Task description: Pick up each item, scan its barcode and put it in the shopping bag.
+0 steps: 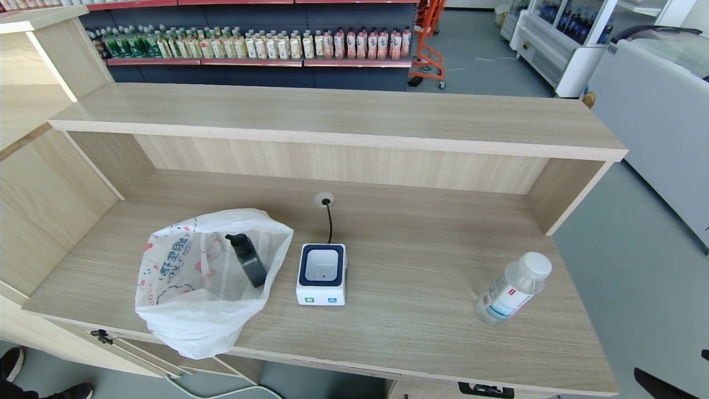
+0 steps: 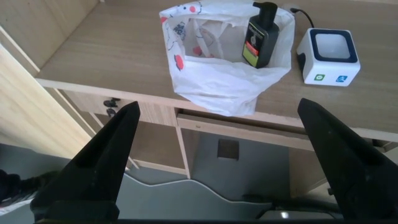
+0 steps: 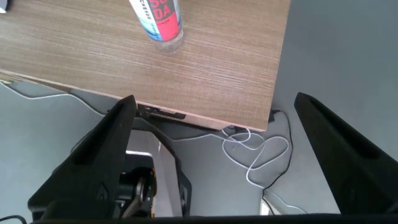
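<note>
A white plastic shopping bag (image 1: 194, 288) stands open on the wooden counter's left side, with a black pump bottle (image 1: 247, 260) inside it. Right of the bag sits the white and blue barcode scanner (image 1: 322, 274). A clear water bottle (image 1: 512, 288) with a white cap stands upright near the counter's right end. My left gripper (image 2: 224, 165) hangs open in front of the counter's front edge, facing the bag (image 2: 217, 62), black bottle (image 2: 260, 38) and scanner (image 2: 329, 56). My right gripper (image 3: 214, 162) is open too, off the counter's front right corner, higher than the counter top.
A raised wooden ledge (image 1: 338, 119) runs along the counter's back, with side walls at both ends. The scanner's black cable (image 1: 329, 219) runs to a grommet behind it. Bare counter (image 1: 415, 277) lies between scanner and water bottle. Loose cables (image 3: 261, 152) hang under the right corner.
</note>
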